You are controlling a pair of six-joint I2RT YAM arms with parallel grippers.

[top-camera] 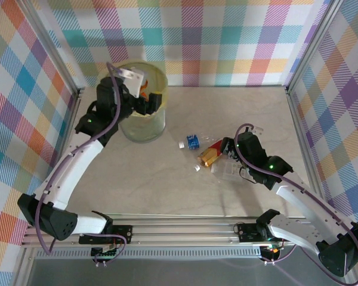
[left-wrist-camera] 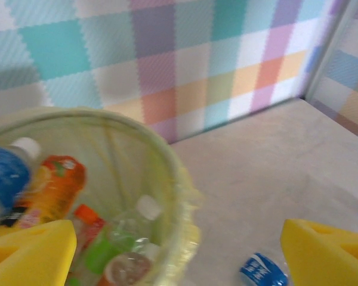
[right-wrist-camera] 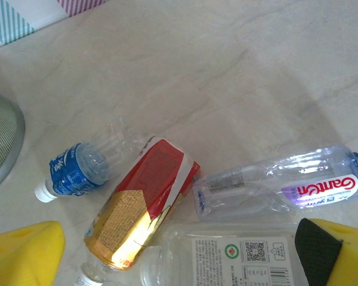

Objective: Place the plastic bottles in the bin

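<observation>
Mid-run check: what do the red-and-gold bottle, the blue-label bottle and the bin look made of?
Red-and-gold bottle: likely thin plastic under a glossy printed sleeve; the gold part shines like foil.
Blue-label bottle: clear thin plastic, creased and see-through, with a glossy blue wrap.
Bin: seemingly fine grey metal mesh, with a thin yellowish film bag folded over its rim.

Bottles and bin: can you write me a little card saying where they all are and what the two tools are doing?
bin: far left, bottles inside, including an orange bottle
on table: blue-label bottle, red-and-gold bottle, clear Ganten bottle, clear white-label bottle
left tool: open, empty, above the bin's rim
right tool: open, empty, above the table bottles
</observation>
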